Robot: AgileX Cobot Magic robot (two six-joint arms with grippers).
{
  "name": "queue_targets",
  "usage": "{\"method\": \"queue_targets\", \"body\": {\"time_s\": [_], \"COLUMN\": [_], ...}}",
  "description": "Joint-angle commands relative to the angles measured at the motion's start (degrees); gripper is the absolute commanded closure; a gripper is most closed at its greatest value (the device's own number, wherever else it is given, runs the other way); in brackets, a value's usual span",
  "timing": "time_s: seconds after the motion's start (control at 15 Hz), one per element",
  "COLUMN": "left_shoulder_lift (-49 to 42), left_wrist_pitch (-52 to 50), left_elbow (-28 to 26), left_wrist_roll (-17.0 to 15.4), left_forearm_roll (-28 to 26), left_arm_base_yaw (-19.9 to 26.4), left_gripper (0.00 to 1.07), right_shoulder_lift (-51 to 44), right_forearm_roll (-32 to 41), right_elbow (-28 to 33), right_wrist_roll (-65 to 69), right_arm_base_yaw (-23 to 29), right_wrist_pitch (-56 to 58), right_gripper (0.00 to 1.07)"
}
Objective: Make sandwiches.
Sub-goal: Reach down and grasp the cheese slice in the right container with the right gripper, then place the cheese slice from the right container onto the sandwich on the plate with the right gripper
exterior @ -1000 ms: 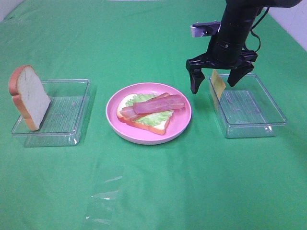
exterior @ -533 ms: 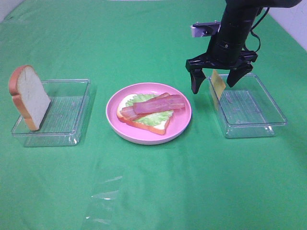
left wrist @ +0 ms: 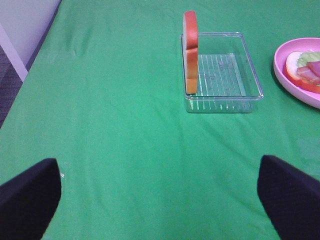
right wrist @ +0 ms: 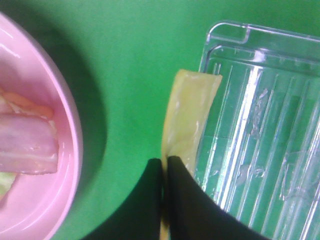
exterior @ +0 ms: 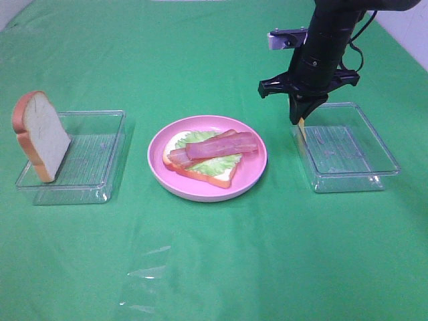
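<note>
Pincer [right wrist: 164, 164] now tight on thin cheese [right wrist: 189, 112]

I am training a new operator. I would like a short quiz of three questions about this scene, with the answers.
1. True or false: the right gripper is shut on the cheese slice.
2. What lies uppermost on the pink plate? A lettuce; B bacon strips; C cheese.
3. Fill in: in the exterior high view, the bread slice stands upright at the ___ clear tray.
Key: 1 true; 2 B; 3 left.
</note>
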Motion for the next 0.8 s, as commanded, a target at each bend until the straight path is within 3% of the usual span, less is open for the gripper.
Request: {"method": "queue_targets", "body": {"time_s": [0.07,0.8], "left_shoulder_lift": [-0.2,-0.2], "left_wrist_pitch": [-0.3,-0.3], "left_elbow": [0.2,0.2], "left_wrist_roll": [-0.1,-0.1], "left_forearm_roll": [-0.2,-0.2], "left_arm_base_yaw": [0.2,0.2], "left_gripper": [0.07,0.07], "right_shoulder_lift": [0.0,-6.9], "right_forearm_roll": [-0.9,-2.9], "right_elbow": [0.3,-0.3], "right_wrist_roll": [0.6,0.3], "right_arm_base_yaw": [-0.1,0.0], "right_wrist_pitch": [-0.2,4.5], "right_gripper": [1.07,1.07]}}
